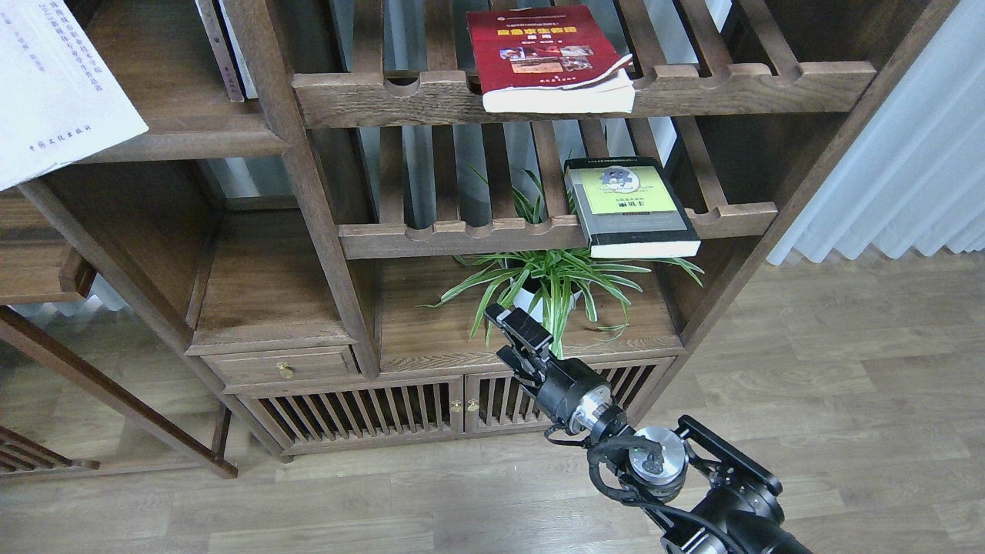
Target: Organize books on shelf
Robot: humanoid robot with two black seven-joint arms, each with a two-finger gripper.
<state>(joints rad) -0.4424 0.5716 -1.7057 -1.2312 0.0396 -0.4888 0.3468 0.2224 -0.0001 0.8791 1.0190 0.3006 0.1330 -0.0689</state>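
The pale lilac-white paperback [54,85] shows at the top left corner, tilted and partly cut off by the view's edge, above the left end of the solid dark-brown shelf [185,145]. My left gripper is out of view. The dark-red paperback [548,55] lies flat on the upper slatted rack and overhangs its front rail. The yellow-green book with a black border [629,206] lies flat on the lower slatted rack and also overhangs. My right gripper [514,342] is low in front of the cabinet, near the plant, with its fingers slightly apart and empty.
Thin grey and white upright volumes [223,46] stand at the right end of the solid shelf. A spider plant [550,281] sits on the cabinet top below the racks. A drawer and slatted doors [346,412] are below. A white curtain [916,154] hangs at right.
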